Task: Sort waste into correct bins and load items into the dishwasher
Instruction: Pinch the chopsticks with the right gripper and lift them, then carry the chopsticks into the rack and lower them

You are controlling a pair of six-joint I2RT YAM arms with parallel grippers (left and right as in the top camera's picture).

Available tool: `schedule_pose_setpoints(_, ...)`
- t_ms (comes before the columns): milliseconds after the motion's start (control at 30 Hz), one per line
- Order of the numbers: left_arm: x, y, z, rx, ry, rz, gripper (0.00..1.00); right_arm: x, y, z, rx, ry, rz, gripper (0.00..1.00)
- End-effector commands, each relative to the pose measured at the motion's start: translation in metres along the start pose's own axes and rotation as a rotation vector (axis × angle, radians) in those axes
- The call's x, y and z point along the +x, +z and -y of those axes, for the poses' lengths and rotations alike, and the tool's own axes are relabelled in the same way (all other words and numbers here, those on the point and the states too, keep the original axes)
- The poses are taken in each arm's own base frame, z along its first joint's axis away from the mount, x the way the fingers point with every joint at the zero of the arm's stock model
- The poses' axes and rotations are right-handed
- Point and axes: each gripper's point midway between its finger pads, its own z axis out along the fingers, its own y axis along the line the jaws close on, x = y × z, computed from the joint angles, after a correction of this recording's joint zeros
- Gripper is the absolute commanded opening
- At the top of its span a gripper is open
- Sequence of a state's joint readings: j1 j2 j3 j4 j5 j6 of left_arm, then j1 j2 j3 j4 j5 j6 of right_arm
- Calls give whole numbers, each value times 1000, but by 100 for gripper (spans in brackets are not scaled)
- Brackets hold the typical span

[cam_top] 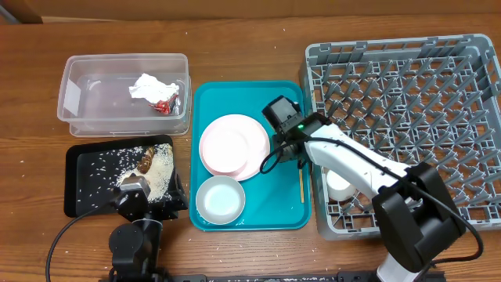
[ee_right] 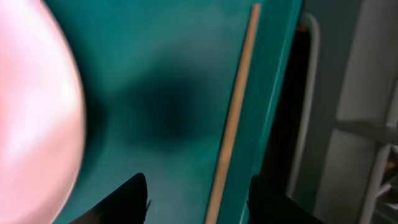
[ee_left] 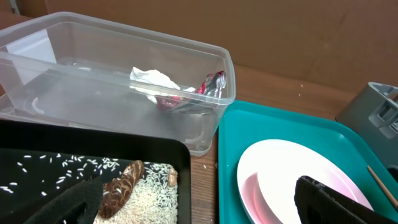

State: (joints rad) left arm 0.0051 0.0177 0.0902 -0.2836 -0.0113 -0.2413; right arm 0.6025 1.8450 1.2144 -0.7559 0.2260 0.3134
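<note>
1. Dish rack (cam_top: 407, 86): nearly bare. You have one white cup (cam_top: 338, 186) in its near left corner, half hidden under the right arm.
2. Teal tray (cam_top: 274, 207): holds what is left to load, namely two stacked pink dishes, the bowl (cam_top: 220, 200) and a chopstick (ee_right: 233, 118).
3. Clear tub (cam_top: 78, 102): tissue (cam_top: 147, 86) and red wrapper (cam_top: 164, 106) inside. Count this part done.
4. Black tray (cam_top: 74, 205): rice (cam_top: 162, 174) and brown scraps (ee_left: 121, 186) on it. The waste looks sorted.
5. Left gripper (ee_left: 199, 211): wide and holding nothing, raised over the black tray's right end.
6. Right gripper (ee_right: 199, 205): fingers apart and empty, set either side of the chopstick just above the tray floor.
7. Chopstick: flat beside the teal tray's right wall, next to the rack. Its long axis runs near to far, parallel to that wall. You cannot tell which end is the tip, and only one stick shows.
</note>
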Motion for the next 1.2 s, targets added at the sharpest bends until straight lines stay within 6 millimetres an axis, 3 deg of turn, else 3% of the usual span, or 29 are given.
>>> schedule_pose_setpoints(0,0,0,2,12,-16,6,100,2,7,10,42,9,3,52)
schedule_pose_setpoints(167,0,0,2,12,-16,6,100,13,19,1,1,-23,-51,43)
schedule_pose_setpoints(433,0,0,2,12,-16,6,100,26,38,1,21,-31,-112,43)
schedule_pose_setpoints(567,0,0,2,12,-16,6,100,31,38,-7,-26,-50,-136,36)
schedule_pose_setpoints(733,0,0,2,12,-16,6,100,34,38,-6,-25,-40,-148,39)
schedule_pose_setpoints(867,0,0,2,12,-16,6,100,37,37,-6,-29,-52,-162,31)
schedule_pose_setpoints(900,0,0,2,12,-16,6,100,37,37,-3,-6,-55,-162,31)
schedule_pose_setpoints(1033,0,0,2,12,-16,6,100,36,36,13,92,-63,-148,50)
schedule_pose_setpoints(1167,0,0,2,12,-16,6,100,39,37,7,36,-45,-169,51)
